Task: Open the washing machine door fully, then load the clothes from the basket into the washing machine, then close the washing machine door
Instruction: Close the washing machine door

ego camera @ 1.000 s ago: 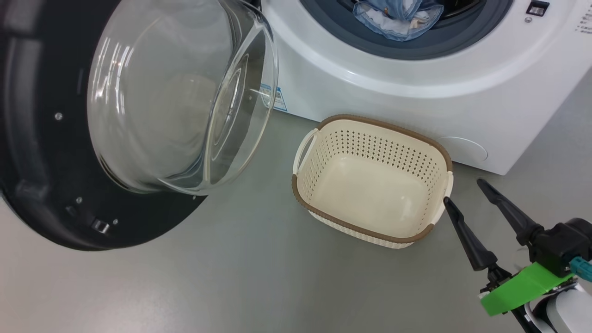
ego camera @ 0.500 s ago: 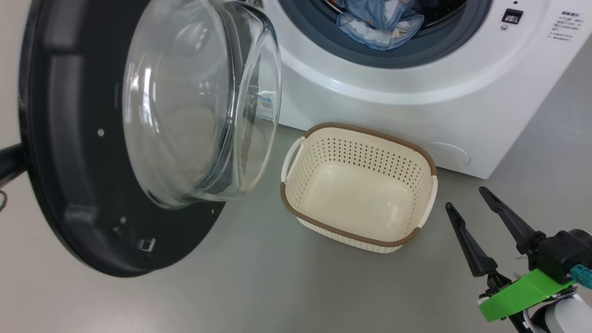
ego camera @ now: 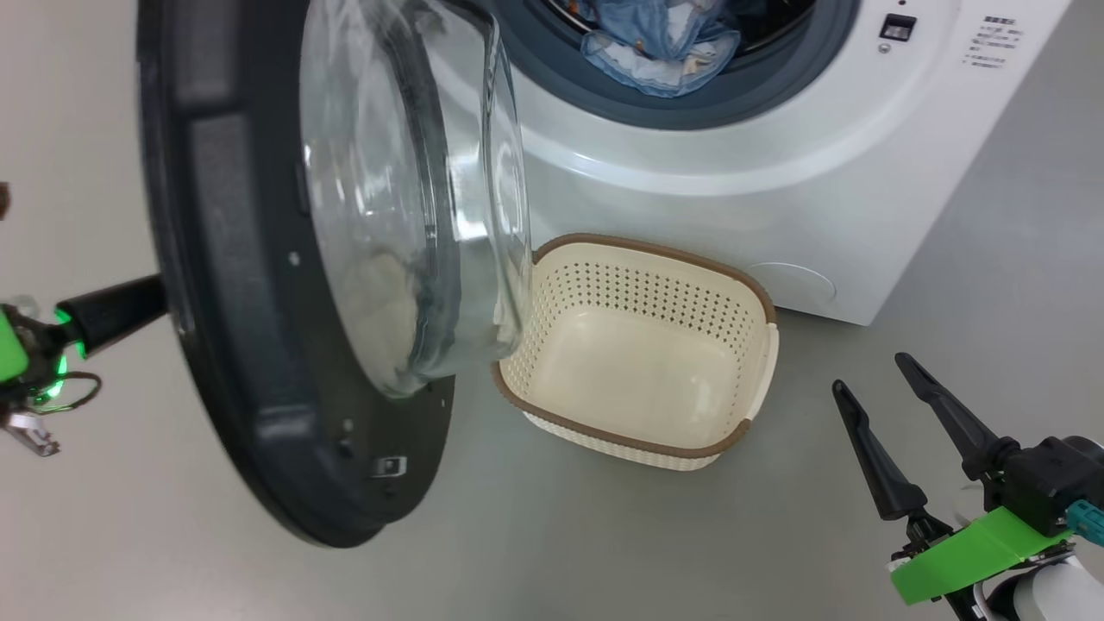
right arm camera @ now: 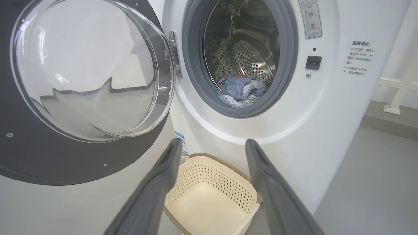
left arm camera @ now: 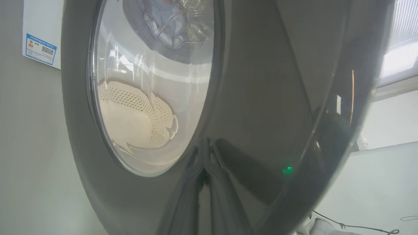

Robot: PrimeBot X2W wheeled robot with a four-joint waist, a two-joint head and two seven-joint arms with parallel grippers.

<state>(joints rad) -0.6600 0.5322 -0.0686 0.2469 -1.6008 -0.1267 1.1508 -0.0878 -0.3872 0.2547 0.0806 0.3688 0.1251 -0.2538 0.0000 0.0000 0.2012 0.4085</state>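
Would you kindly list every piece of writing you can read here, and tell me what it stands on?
"温馨提示": heading of the notice on the washing machine front; lines beneath too small.
On the blue label sticker: too small to read.
On the grey sticker above the notice: blurred.

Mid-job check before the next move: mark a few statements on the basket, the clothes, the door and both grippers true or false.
1. The basket is empty. True.
2. The clothes are inside the washing machine. True.
3. The washing machine door is shut. False: it stands open, swung well out from the front.
4. The right gripper holds a garment. False: its fingers are spread with nothing between them.
5. The left gripper is shut, at the door's outer face. True.
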